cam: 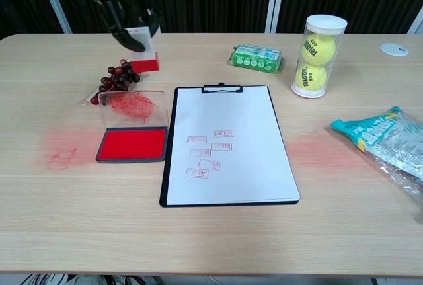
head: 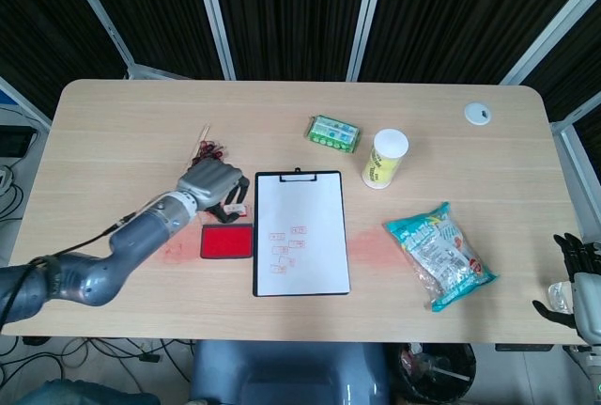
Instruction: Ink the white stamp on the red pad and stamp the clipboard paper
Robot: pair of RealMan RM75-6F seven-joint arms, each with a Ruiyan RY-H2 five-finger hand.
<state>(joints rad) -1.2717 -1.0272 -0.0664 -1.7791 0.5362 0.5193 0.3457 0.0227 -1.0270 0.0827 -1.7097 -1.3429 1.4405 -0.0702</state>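
On the table [head: 122,114] — grapes [cam: 117,79] at far left, a green pack [head: 333,132] near the far middle, and just right of it an upright tube of tennis balls [cam: 318,56]. A white disc [head: 478,114] sits at the far right corner. Near right lies a snack bag [head: 439,254] — a red smear [cam: 318,151] beside it, another smear [cam: 61,149] at left.
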